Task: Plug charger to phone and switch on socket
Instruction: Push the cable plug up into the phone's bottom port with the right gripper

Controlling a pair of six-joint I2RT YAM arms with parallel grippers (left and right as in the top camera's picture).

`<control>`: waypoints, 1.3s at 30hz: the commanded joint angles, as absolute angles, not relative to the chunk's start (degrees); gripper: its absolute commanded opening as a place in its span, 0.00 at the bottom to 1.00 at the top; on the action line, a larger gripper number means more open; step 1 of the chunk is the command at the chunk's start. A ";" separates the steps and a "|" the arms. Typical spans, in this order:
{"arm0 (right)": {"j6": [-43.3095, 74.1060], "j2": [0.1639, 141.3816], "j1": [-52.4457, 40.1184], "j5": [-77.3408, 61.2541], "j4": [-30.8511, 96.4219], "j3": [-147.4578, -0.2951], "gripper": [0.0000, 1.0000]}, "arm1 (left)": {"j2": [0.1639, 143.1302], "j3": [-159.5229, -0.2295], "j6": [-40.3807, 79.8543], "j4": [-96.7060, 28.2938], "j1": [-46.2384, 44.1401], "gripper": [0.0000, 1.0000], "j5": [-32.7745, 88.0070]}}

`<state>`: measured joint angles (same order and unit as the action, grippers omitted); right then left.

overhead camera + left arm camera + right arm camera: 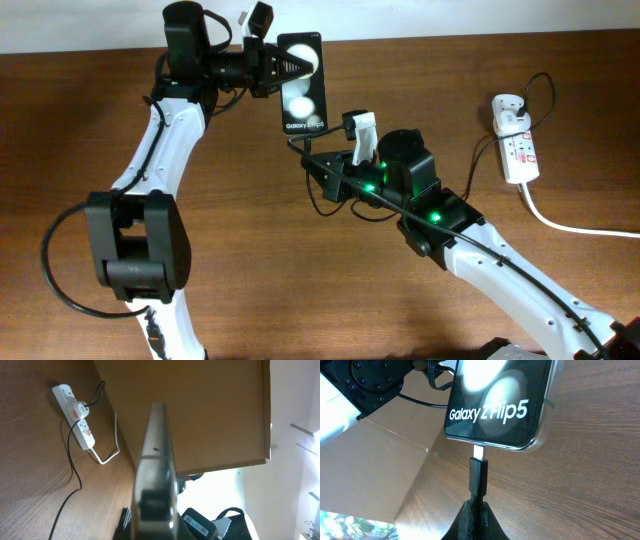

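My left gripper is shut on the phone, a black smartphone with two white circles and white text at its near end, held above the table. In the left wrist view the phone shows edge-on. My right gripper is shut on the charger plug, whose metal tip meets the port in the phone's bottom edge. The thin black cable runs to the white adapter in the socket, a white power strip with red-marked switches at the far right, also in the left wrist view.
The thick white cord leaves the socket and runs off the right edge of the table. A white wall stands along the table's far side. Both arms cross the middle of the wooden table.
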<state>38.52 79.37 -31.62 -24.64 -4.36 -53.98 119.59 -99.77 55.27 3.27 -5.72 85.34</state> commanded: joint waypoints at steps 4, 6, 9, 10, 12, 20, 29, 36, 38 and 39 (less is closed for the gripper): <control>37.76 79.50 -31.75 -23.49 -4.56 -53.84 0.04 | 119.13 -100.55 54.13 3.88 -7.14 0.00 87.39; 37.76 79.50 -31.75 -23.49 -4.56 -53.84 0.04 | 119.13 -100.55 54.13 3.88 -7.14 0.00 87.26; 37.76 79.53 -31.75 -23.33 -4.54 -53.84 0.04 | 119.13 -100.55 53.82 3.88 -7.16 0.00 87.31; 37.74 79.50 -31.75 -23.22 -4.56 -53.84 0.04 | 119.13 -100.55 52.75 3.88 -7.14 0.00 87.48; 37.76 79.53 -30.98 -23.31 -4.49 -53.84 0.04 | 119.15 -100.55 51.48 3.86 -7.14 0.00 87.90; 37.76 79.50 -29.47 -23.68 -4.34 -53.84 0.04 | 119.15 -100.55 49.76 3.86 -7.16 0.00 88.33; 37.76 79.50 -29.45 -23.22 -5.21 -53.84 0.04 | 119.15 -100.55 49.76 3.86 -7.16 0.00 90.11; 37.98 79.50 -27.68 -23.77 -5.41 -53.87 0.04 | 119.13 -100.55 49.76 3.86 -7.16 0.00 90.08; 37.98 79.50 -27.68 -23.77 -5.41 -53.87 0.04 | 119.15 -100.55 49.76 3.86 -7.16 0.00 90.08; 37.98 79.50 -27.68 -23.77 -5.41 -53.87 0.04 | 119.15 -100.55 49.76 3.86 -7.16 0.00 90.08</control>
